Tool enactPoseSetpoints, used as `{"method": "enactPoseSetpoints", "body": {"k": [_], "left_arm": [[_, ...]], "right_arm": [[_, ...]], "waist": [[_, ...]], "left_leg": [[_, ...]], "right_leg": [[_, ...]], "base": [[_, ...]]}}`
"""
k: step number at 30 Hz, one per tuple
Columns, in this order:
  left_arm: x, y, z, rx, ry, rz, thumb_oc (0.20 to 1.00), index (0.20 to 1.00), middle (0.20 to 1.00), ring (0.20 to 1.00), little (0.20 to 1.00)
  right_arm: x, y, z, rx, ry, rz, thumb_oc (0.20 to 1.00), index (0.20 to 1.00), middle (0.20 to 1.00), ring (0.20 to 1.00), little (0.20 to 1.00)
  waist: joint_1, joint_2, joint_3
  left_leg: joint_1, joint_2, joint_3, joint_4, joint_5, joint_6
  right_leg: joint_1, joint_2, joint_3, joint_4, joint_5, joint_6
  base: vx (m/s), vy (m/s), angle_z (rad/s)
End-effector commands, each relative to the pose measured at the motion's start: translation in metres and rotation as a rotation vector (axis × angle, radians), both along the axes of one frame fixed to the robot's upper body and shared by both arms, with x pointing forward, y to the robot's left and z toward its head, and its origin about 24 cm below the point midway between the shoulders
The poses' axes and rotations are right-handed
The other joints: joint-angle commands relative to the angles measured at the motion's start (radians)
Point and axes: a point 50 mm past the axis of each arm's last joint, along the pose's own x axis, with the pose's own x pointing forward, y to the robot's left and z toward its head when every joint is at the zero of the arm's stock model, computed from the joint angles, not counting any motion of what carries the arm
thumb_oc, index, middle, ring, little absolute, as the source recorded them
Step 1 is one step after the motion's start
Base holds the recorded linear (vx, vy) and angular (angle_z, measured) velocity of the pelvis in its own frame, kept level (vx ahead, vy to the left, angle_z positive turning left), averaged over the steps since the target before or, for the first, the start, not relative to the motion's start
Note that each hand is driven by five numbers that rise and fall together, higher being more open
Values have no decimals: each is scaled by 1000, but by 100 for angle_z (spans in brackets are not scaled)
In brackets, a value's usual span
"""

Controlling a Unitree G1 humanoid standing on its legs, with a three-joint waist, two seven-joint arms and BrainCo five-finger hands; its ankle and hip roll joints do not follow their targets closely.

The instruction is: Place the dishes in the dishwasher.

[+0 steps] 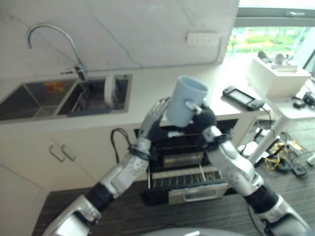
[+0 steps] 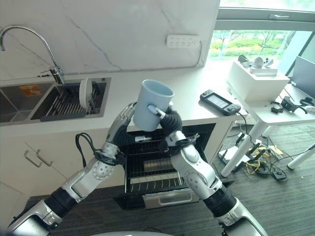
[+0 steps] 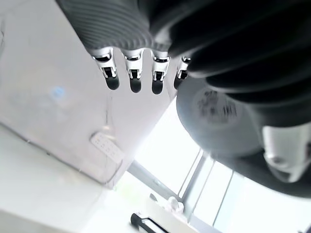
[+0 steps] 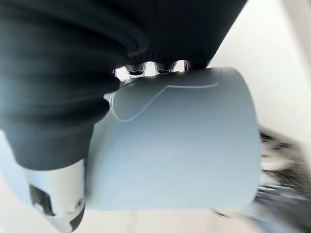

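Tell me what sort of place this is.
Likely a kitchen corner in an office or lab: a steel sink with a faucet set in a white counter, an open dishwasher below, and a desk beside it.

A pale blue cup (image 4: 180, 145) lies across the right wrist view, its smooth side wall toward the camera. The right hand (image 4: 63, 194) grips it: the thumb presses on the near wall, while the fingers (image 4: 165, 67) curl over the far side beneath the dark ribbed cover. Past the cup's end, blurred dark rack wires (image 4: 282, 179) show
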Motion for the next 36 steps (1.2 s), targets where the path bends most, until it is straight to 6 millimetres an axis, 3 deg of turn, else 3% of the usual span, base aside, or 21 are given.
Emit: {"method": "enactPoseSetpoints", "body": {"k": [1, 8, 13, 14, 16, 19, 21, 22, 30, 36], "left_arm": [[-13, -36, 8, 59, -66, -212, 1000, 1000, 1000, 1000, 1000], [-13, -24, 5, 48, -61, -179, 1000, 1000, 1000, 1000, 1000], [-10, -18, 3, 33, -48, -131, 1000, 1000, 1000, 1000, 1000], [-6, -9, 0, 17, -17, -83, 1000, 1000, 1000, 1000, 1000], [-3, 6, -15, 15, 141, -42, 1000, 1000, 1000, 1000, 1000], [-15, 23, -47, 134, 345, -69, 1000, 1000, 1000, 1000, 1000], [-27, 38, -72, 238, 518, -75, 1000, 1000, 1000, 1000, 1000], [-35, 47, -93, 383, 689, -105, 1000, 1000, 1000, 1000, 1000], [-63, 80, -131, 722, 1058, -148, 1000, 1000, 1000, 1000, 1000], [-68, 92, -139, 818, 1132, -114, 1000, 1000, 1000, 1000, 1000]], "right_arm": [[-8, 0, 67, 262, -292, -30, 200, 200, 200, 200, 200], [-2, -30, 57, 316, -273, -148, 200, 200, 200, 200, 200], [1, -35, 56, 308, -279, -169, 200, 200, 200, 200, 200], [2, -39, 53, 271, -278, -176, 200, 200, 200, 200, 200], [3, -47, 44, 210, -261, -195, 200, 200, 200, 200, 200], [5, -68, 21, 146, -190, -232, 200, 200, 200, 200, 200], [5, -82, -2, 80, -123, -249, 200, 200, 200, 200, 200], [6, -90, -17, 16, -73, -239, 200, 200, 200, 200, 200], [13, -126, -56, -199, 62, -270, 200, 200, 200, 200, 200], [7, -136, -87, -286, 178, -298, 200, 200, 200, 200, 200]], "waist": [[-12, -16, 23], [-7, -13, 22], [-2, -12, 23], [4, -12, 21], [9, -12, 21], [10, -10, 21], [13, -5, 27], [14, -1, 30], [24, 8, 63], [24, 6, 81]], "left_leg": [[40, 35, -54, 2, -79, 8], [35, 43, -57, 2, -75, 3], [33, 46, -62, 2, -71, 0], [32, 48, -65, 2, -69, -2], [30, 50, -66, 2, -66, -4], [26, 57, -63, 2, -58, -9], [26, 62, -57, 2, -52, -11], [23, 64, -54, 2, -45, -13], [6, 78, -82, 16, -23, -24], [-12, 86, -79, 25, -16, -32]], "right_leg": [[23, -55, 20, 2, -16, 63], [29, -54, 0, 2, -21, 58], [36, -53, -9, 2, -25, 56], [39, -54, -15, 4, -26, 55], [40, -58, -22, 7, -27, 55], [41, -62, -35, 11, -28, 56], [42, -69, -52, 19, -29, 59], [42, -75, -63, 30, -32, 62], [37, -96, -107, 103, -63, 72], [43, -98, -125, 95, -64, 79]], "base": [[1, 9, 8], [-1, 1, 3], [15, 8, 14], [42, 23, 4], [21, 14, 1], [0, 12, 15], [-6, 7, 14], [-6, 7, 13], [7, -25, 23], [-12, -23, 3]]}}
